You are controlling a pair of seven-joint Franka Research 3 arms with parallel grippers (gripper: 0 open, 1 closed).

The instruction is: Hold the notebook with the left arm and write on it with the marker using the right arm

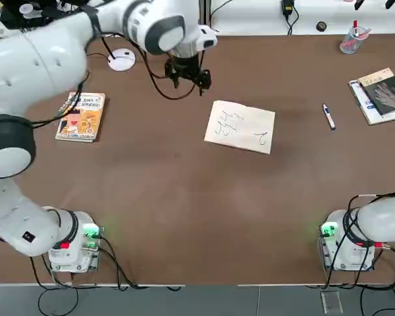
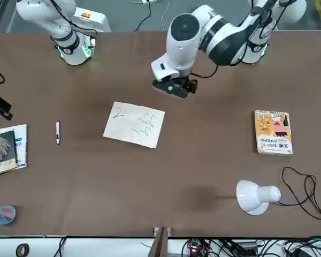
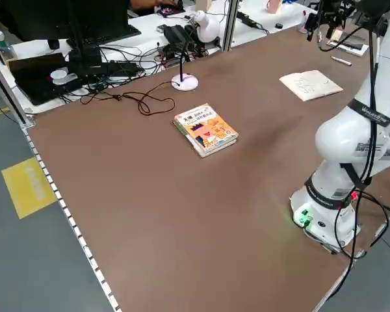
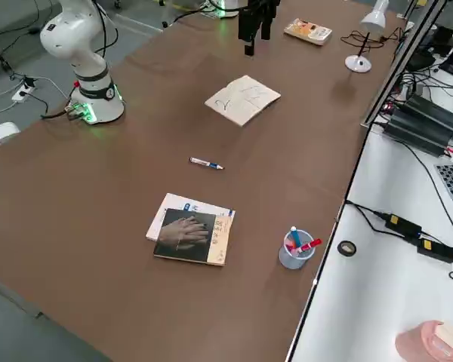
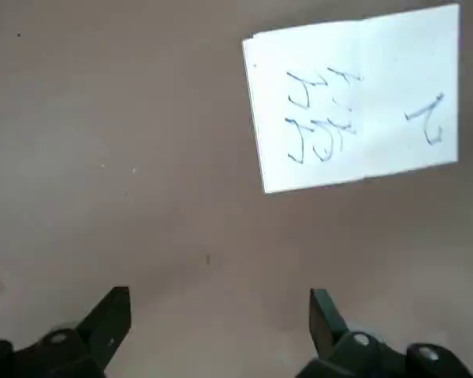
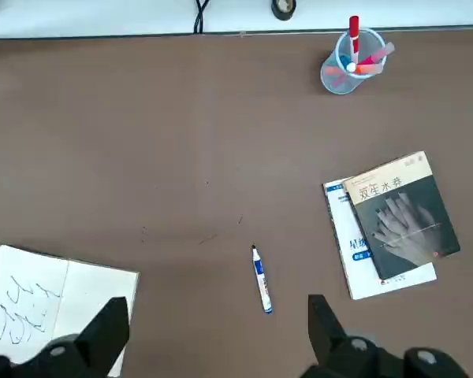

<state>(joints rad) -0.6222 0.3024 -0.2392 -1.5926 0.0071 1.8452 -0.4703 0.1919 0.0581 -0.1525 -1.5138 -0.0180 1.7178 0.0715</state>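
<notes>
The notebook [image 1: 240, 127] lies flat and open mid-table, its white pages [image 5: 355, 98] scribbled with dark marks. The marker [image 1: 328, 117], slim and white with a blue cap, rests on the table to its right, nearer the right arm's side. My left gripper [image 1: 187, 78] hangs open above the bare table, just off the notebook's near left corner, and touches nothing. In the left wrist view its two fingers [image 5: 110, 323] stand wide apart. The right arm [image 1: 375, 220] stays folded over its base. Its gripper [image 6: 214, 327] is open, high above the marker [image 6: 260, 279] and the notebook [image 6: 55, 303].
An orange-yellow book [image 1: 81, 116] lies at the left and a white desk lamp [image 1: 122, 60] at the far left. A dark-covered book on papers [image 1: 380, 94] and a clear cup of pens [image 1: 352, 39] stand at the far right.
</notes>
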